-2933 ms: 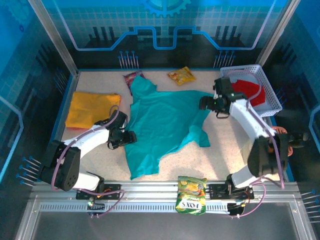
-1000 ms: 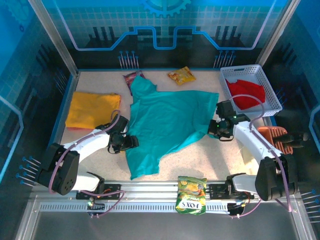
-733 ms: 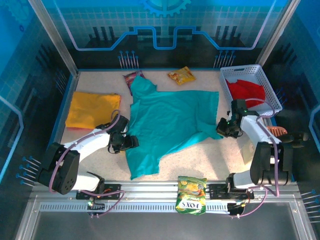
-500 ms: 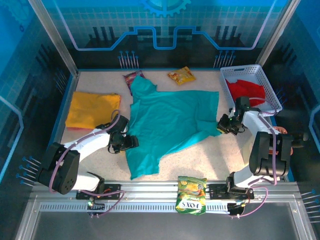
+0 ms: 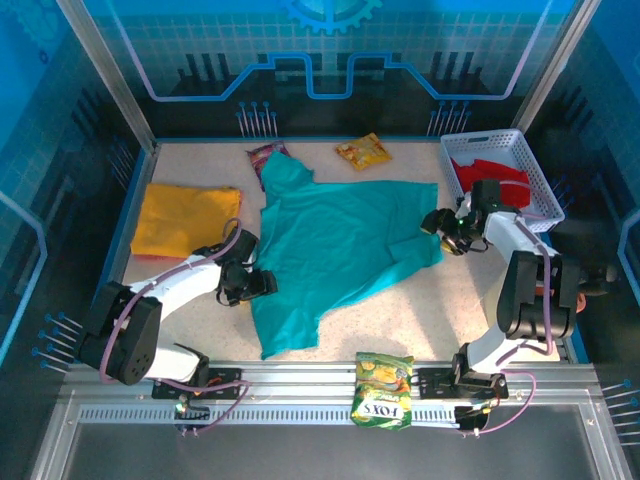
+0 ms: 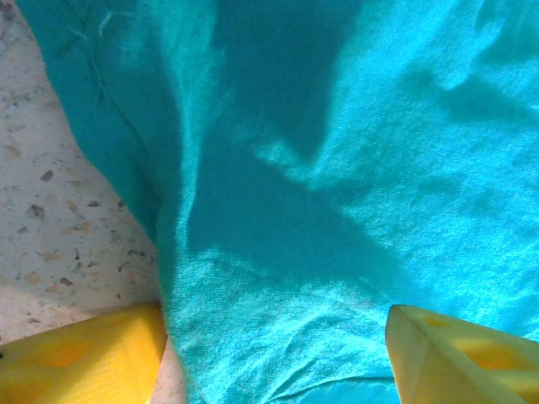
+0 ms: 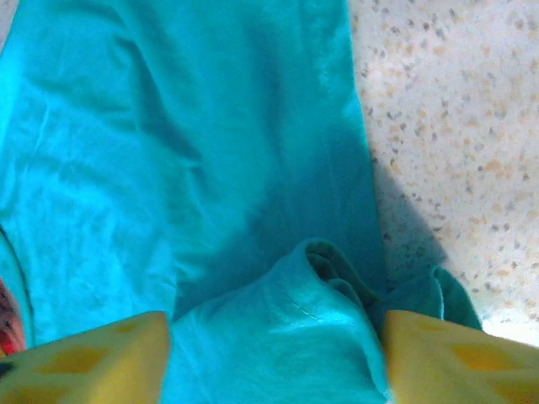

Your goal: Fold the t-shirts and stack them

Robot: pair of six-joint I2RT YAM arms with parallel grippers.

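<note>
The red t-shirt [image 5: 510, 170] sits partly hidden behind the right arm [image 5: 508, 232]; the teal t-shirt [image 6: 337, 168] overruns both wrist views' edges.

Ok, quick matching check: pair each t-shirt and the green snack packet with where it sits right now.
1. teal t-shirt
2. yellow-orange t-shirt
3. red t-shirt
4. green snack packet

A. in the white basket
B. on the front rail
C. at the left edge of the table
D. spread out in the middle

Pairs: 1-D, 2-C, 3-A, 4-B

Bright, bluish overhead light; crisp dark shadows lie on the soft teal cloth t-shirt [image 6: 278, 227] just ahead of blurred yellow fingertips [image 6: 84, 353].
</note>
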